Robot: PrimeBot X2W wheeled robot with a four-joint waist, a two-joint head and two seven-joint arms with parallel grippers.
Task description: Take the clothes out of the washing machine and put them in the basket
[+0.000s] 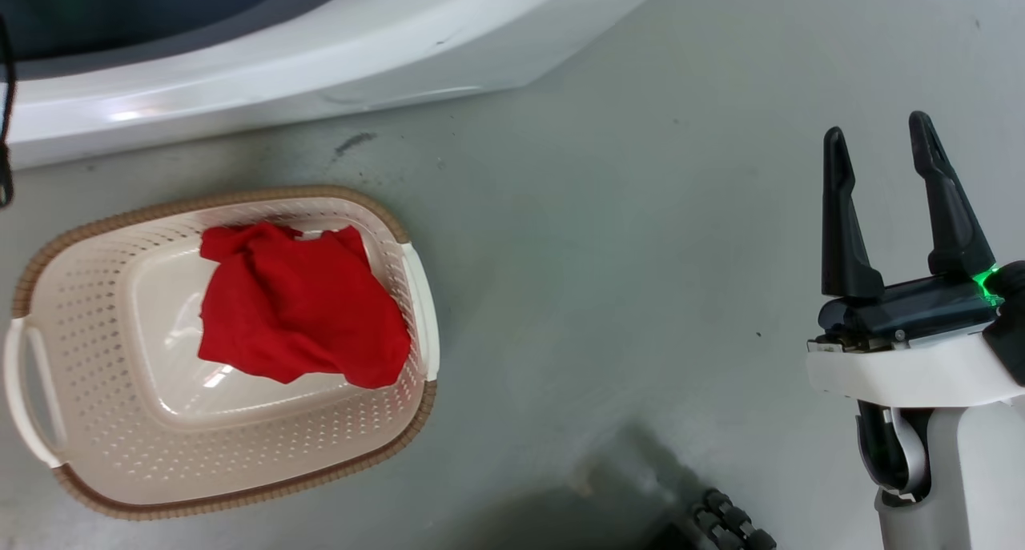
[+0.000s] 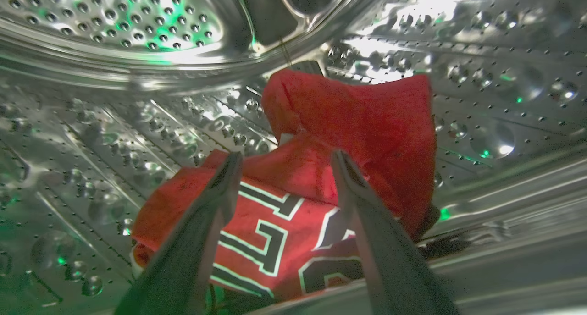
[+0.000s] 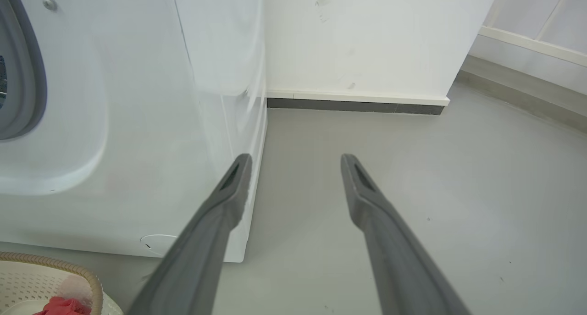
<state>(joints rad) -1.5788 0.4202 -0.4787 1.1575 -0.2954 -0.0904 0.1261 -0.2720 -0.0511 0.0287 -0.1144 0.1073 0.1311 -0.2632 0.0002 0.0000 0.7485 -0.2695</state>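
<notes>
A plain red garment point(image 1: 300, 306) lies crumpled in the cream basket point(image 1: 88, 470) on the floor at the lower left of the head view, in front of the white washing machine point(image 1: 280, 70). In the left wrist view my left gripper point(image 2: 286, 161) is open inside the steel drum point(image 2: 114, 122), its fingers spread just over a red jersey point(image 2: 275, 223) with black-white lettering, apart from the cloth. My right gripper point(image 1: 878, 138) hangs open over bare floor at the right, holding nothing. The right wrist view shows my right gripper point(image 3: 296, 163), the washing machine point(image 3: 137, 122) front and the basket point(image 3: 87, 278) rim.
Grey floor point(image 1: 641, 254) spreads between the basket and my right arm. A white wall with a dark skirting point(image 3: 353, 105) stands behind the washer. Part of my base point(image 1: 729, 526) shows at the bottom of the head view.
</notes>
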